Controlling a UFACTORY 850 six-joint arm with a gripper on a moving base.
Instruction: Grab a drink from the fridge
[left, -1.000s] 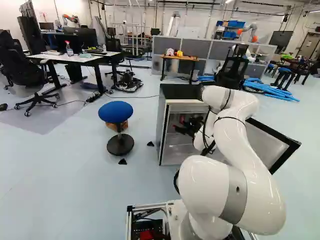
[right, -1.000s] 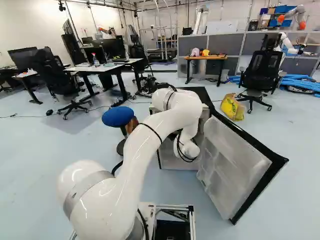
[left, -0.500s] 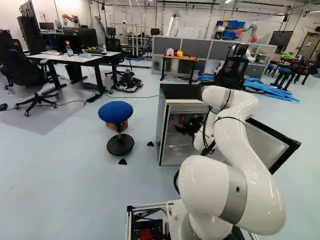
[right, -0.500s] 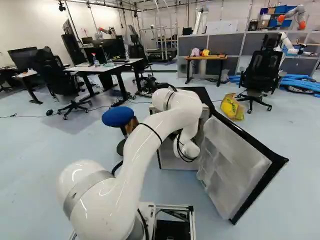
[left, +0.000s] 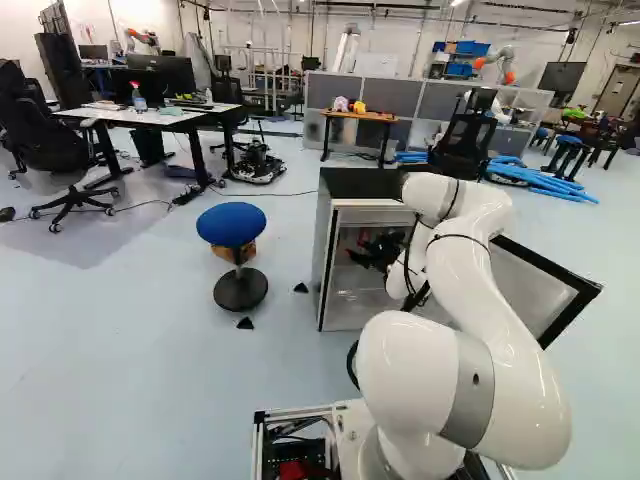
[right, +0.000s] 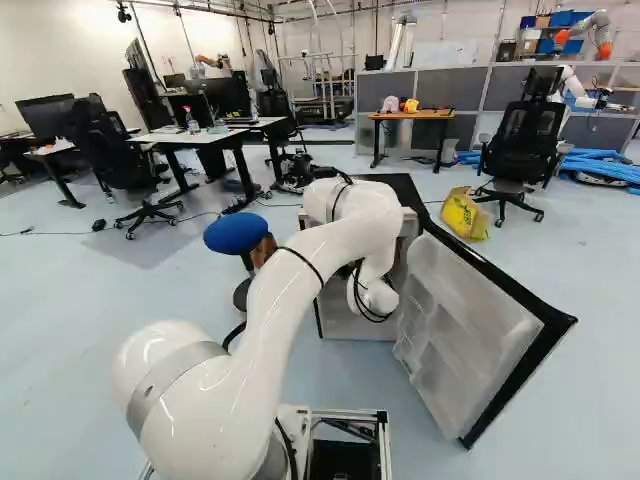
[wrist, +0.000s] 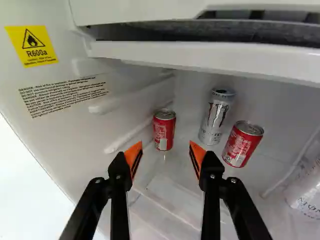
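Note:
In the left base view my gripper (left: 378, 248) is inside the open fridge (left: 323, 255), below its top. The wrist view shows the gripper (wrist: 165, 145) open, nothing between its orange pads. Ahead of the gap stands a small red can (wrist: 164, 130), close to the side wall. A tall silver can (wrist: 216, 117) stands farther back, beside a second red can (wrist: 241, 144), both beyond the finger on the side away from that wall. The arm hides the gripper in the right base view.
The fridge door (right: 480, 330) stands wide open beside the arm. A white ledge (wrist: 200, 64) crosses above the cans. A silver-white can (wrist: 307, 197) lies at the compartment's far side from the labelled wall. A blue stool (left: 232, 225) stands beside the fridge.
The arm's upper part and the gripper have shifted very slightly within the fridge opening. The base, the fridge and its door look the same.

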